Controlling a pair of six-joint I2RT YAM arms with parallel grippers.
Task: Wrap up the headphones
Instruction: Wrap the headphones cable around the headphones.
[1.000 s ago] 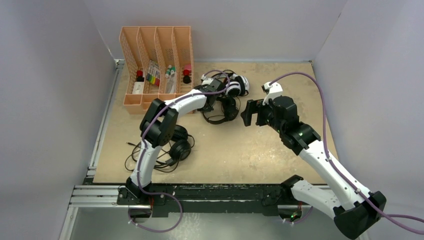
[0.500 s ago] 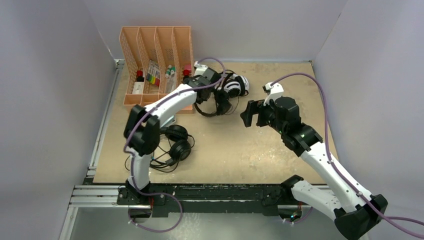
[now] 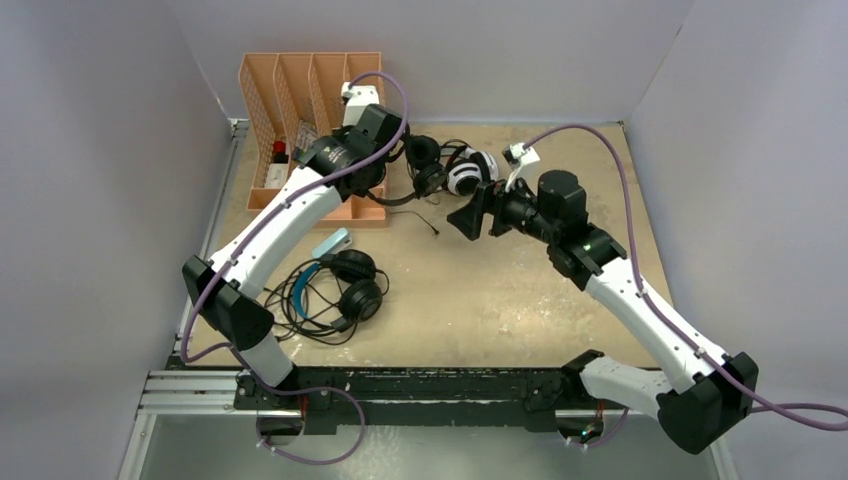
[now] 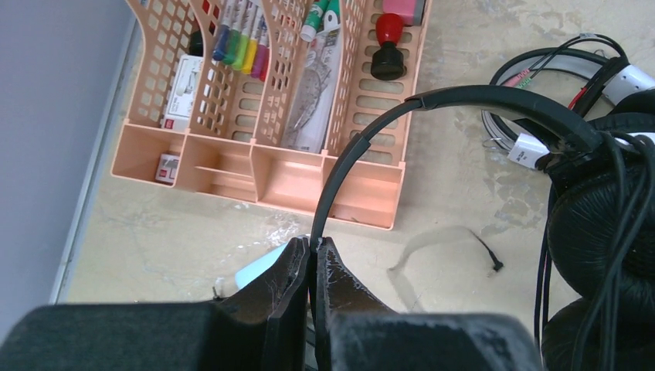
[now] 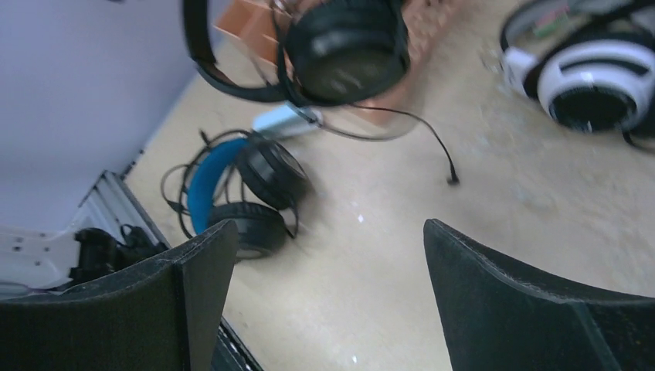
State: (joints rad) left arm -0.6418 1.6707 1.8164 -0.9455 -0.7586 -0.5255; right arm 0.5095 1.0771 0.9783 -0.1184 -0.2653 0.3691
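My left gripper [image 4: 313, 247] is shut on the thin headband [image 4: 463, 97] of the slim all-black headphones [image 3: 422, 165] and holds them up beside the orange organizer. Their ear cups [image 4: 595, 224] hang at the right of the left wrist view. Their cable trails down, and its plug [image 3: 437, 230] lies on the table. The white-and-black headphones [image 3: 470, 172] lie just right of them. The blue-banded headphones [image 3: 340, 285] lie at the front left among loose cable. My right gripper [image 3: 470, 215] is open and empty. It points left toward the plug [image 5: 452, 180] and the hanging black headphones [image 5: 340, 50].
An orange slotted organizer [image 3: 310, 100] holding pens and small items stands at the back left, right behind my left wrist. A light blue flat item [image 3: 330, 243] lies in front of it. Grey walls close in the table on three sides.
My left gripper closed on the black headphones' headband and lifted them back and left toward the organizer. My right gripper swung left and tilted toward the trailing cable.
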